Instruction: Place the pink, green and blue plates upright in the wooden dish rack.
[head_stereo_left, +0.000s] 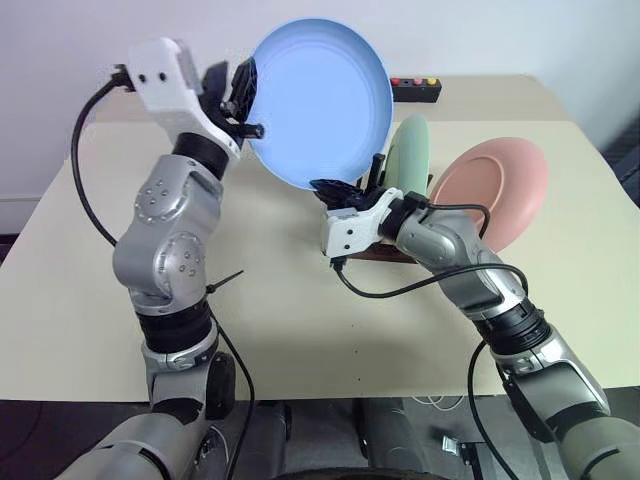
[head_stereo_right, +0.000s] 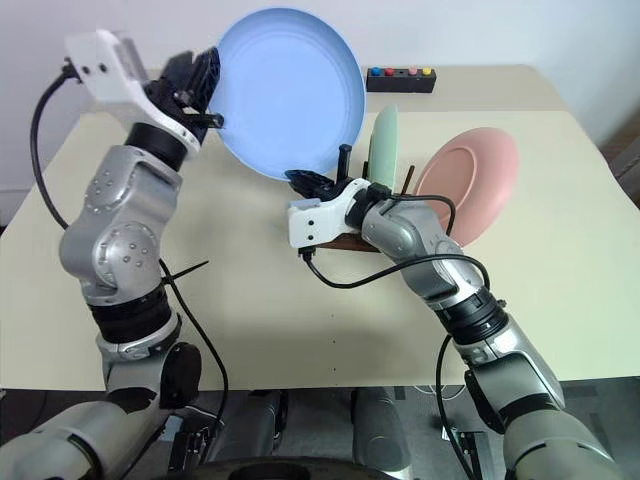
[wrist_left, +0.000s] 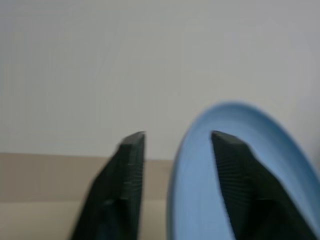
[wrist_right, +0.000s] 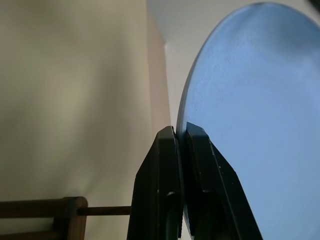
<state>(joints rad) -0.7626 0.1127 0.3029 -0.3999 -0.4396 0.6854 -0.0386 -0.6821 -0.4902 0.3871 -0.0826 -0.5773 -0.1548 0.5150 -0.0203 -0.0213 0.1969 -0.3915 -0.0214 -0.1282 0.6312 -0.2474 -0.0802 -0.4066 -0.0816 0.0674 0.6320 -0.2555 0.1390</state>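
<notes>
Blue plate (head_stereo_left: 320, 100): held up in the air on edge, above the table and just left of the rack; not yet slotted.
Left gripper (wrist_left: 175, 150): at the plate's upper left rim, fingers (wrist_left: 125, 170) parted with the rim standing between them; one finger lies against the plate's face, the other stands clear of the rim (so no clamp on it).
Right gripper (wrist_right: 180, 145): at the plate's lower edge, fingers (wrist_right: 162, 170) pinched tight on the rim; this claw carries the plate.
Rack (head_stereo_right: 345, 240): dark wood, on the table behind the right gripper, largely hidden by it; one peg shows beside the green plate.
Rack contents: green plate (head_stereo_left: 410, 150) upright on edge in the rack; pink plate (head_stereo_left: 495, 190) to its right, leaning, its foot hidden behind the arm, so whether it sits between pegs I cannot tell.
Button box (head_stereo_left: 415, 90): far table edge, well apart from the work.
Step in hand: judged a handover of the blue plate from left claw to right, two plates being at the rack already.
Next move: judged to call for the left claw drawing clear, then the right lowering the plate, kept on edge, into a free slot left of the green one (without knocking it).
</notes>
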